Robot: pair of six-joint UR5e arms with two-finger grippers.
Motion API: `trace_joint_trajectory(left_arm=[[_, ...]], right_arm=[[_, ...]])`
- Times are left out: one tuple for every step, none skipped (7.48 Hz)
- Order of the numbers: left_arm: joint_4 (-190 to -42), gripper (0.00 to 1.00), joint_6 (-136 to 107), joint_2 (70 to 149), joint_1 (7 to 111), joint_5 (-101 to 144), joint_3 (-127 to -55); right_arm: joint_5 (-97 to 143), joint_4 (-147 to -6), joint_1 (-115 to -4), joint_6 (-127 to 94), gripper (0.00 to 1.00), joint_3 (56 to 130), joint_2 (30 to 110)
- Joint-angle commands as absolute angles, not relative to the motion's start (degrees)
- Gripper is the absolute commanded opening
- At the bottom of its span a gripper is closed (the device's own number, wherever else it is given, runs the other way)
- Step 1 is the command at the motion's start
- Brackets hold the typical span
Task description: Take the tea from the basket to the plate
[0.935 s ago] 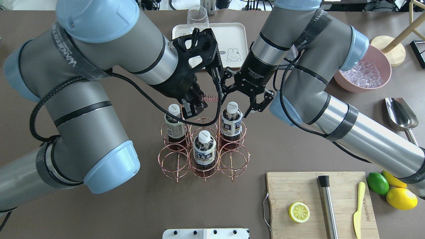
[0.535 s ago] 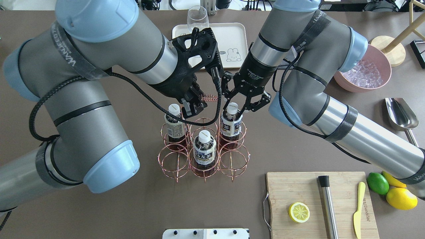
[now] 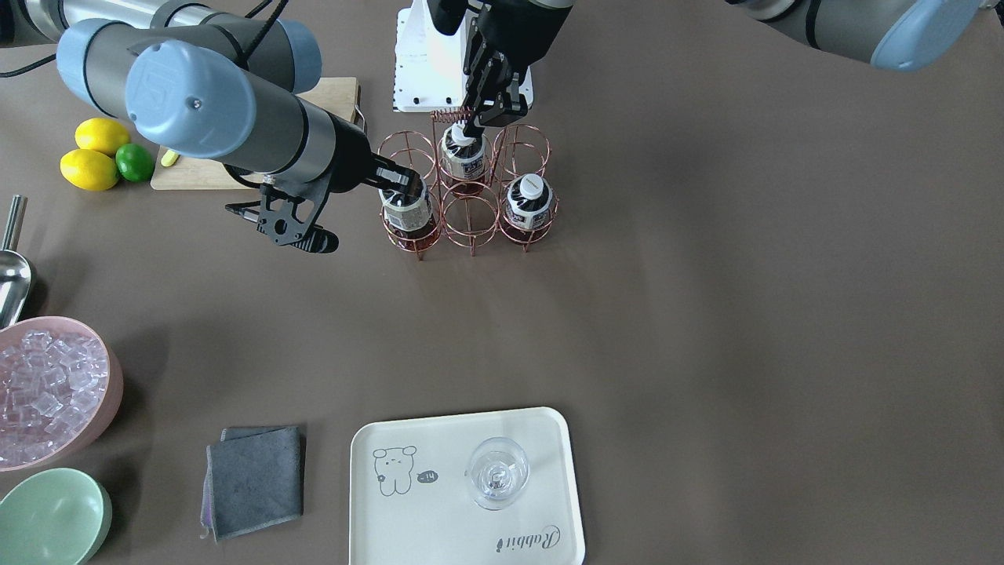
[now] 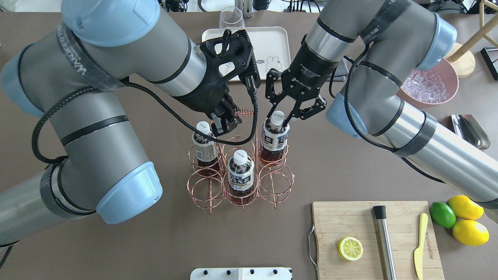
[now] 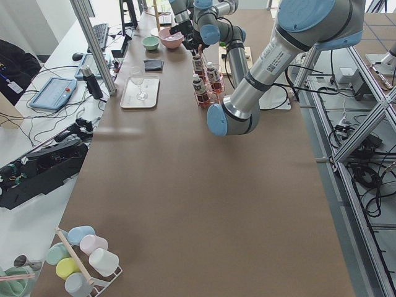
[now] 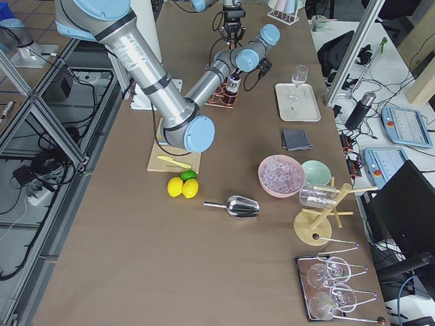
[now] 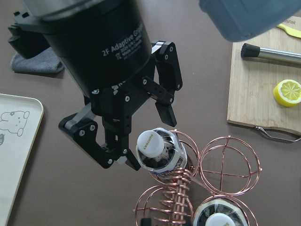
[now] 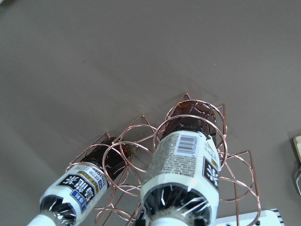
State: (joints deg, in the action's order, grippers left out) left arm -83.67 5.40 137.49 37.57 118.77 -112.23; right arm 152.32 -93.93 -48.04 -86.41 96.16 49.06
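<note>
Tea is sitting in the basket, in the corner ring on the robot's right side, in the row farther from the robot. Its dark bottom is resting down inside the ring, and its white cap is poking up above the wire. I am watching the right gripper hanging right over that cap. Its fingers are standing apart, one on each side of the cap. Both fingers are touching the bottle just under the cap and squeezing it. The left gripper is reaching in from the other side, and its fingers are pinching together on the end of the basket's curly wire handle. A second bottle is standing in the far ring on the left, and a third bottle in the middle ring of the near row. The plate is lying on the table past the basket, well apart from it, and a glass is standing on it.
</note>
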Motion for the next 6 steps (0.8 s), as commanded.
trace_joint_trajectory(left_arm=[[-83.7, 0.00, 5.4, 137.5, 37.5, 118.7, -112.1], [-83.7, 0.00, 5.4, 137.5, 37.5, 118.7, -112.0], [-83.7, 0.00, 5.4, 137.5, 37.5, 118.7, -112.0], [-83.7, 0.00, 5.4, 137.5, 37.5, 118.7, -112.0], [-83.7, 0.00, 5.4, 137.5, 37.5, 118.7, -111.8], [-83.7, 0.00, 5.4, 137.5, 37.5, 118.7, -111.6]], right_arm=[[155.8, -99.2, -52.0, -86.5, 0.00, 99.7, 48.3], [157.7, -100.7, -55.4, -86.5, 0.00, 99.1, 45.7], [157.7, -100.8, -58.0, -86.0, 0.00, 98.1, 44.9], [157.4, -100.7, -60.1, -85.3, 0.00, 93.6, 42.0], [156.1, -100.5, -61.2, -80.1, 0.00, 84.8, 36.9], [156.0, -100.4, -62.7, -74.3, 0.00, 73.9, 31.4]])
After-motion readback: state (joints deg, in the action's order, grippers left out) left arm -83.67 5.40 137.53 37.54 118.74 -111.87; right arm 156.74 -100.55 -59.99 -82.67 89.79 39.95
